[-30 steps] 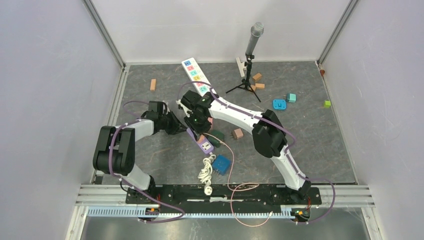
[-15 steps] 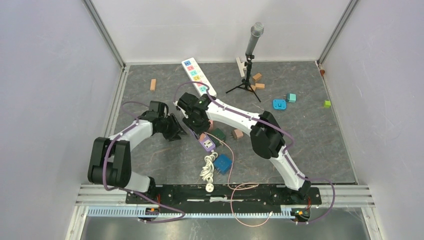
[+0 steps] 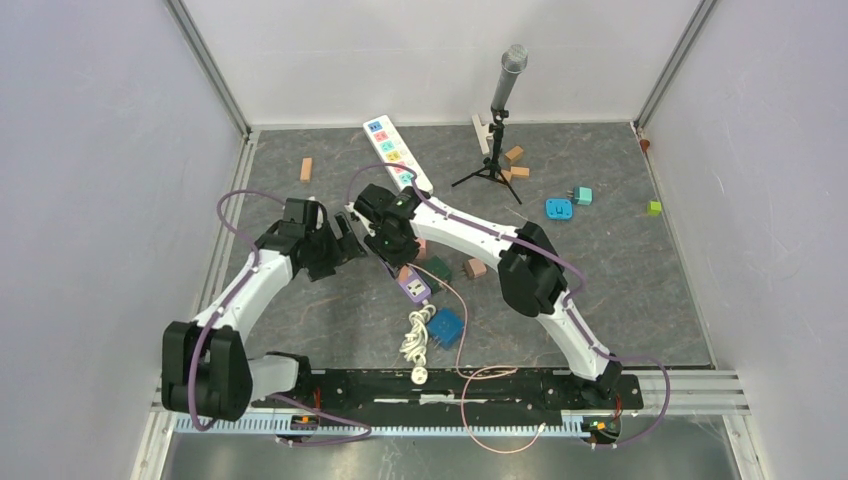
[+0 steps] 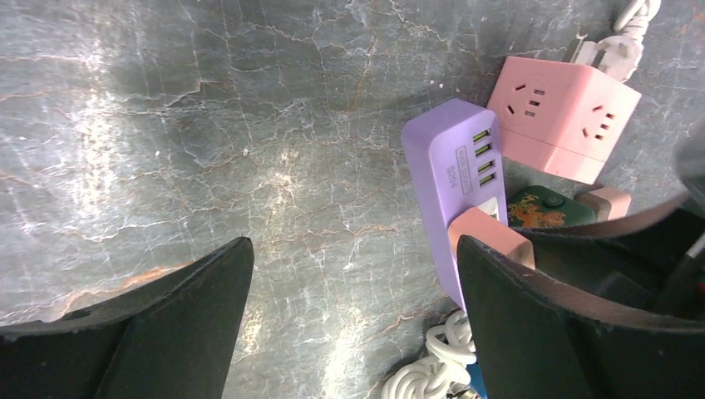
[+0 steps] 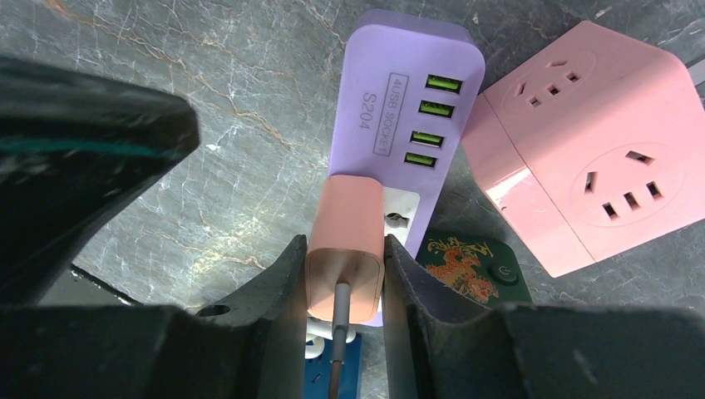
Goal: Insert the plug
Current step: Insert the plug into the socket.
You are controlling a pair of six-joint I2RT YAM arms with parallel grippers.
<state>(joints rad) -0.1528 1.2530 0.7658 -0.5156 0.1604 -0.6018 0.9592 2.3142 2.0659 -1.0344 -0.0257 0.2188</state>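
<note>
A purple power strip (image 5: 366,158) with four USB ports lies flat on the grey floor (image 3: 412,287). My right gripper (image 5: 342,249) is shut on the salmon-pink plug (image 5: 349,208) from both sides. The plug stands upright on the strip's white socket face with its prongs hidden, and a thin cable runs from its back. In the left wrist view the strip (image 4: 441,158) and plug (image 4: 486,233) sit beside my right finger. My left gripper (image 4: 353,249) is open over bare floor, left of the strip (image 3: 345,235), touching nothing.
A pink cube socket (image 5: 582,158) rests against the strip's far side, with a dark green device (image 5: 465,266) beside it. A coiled white cable (image 3: 413,340) and blue block (image 3: 443,327) lie nearer the bases. A white multi-socket strip (image 3: 396,152) and microphone stand (image 3: 495,130) are behind.
My left gripper has opened wide and pulled back to the left, away from the purple strip. The right gripper still holds the plug in about the same place.
</note>
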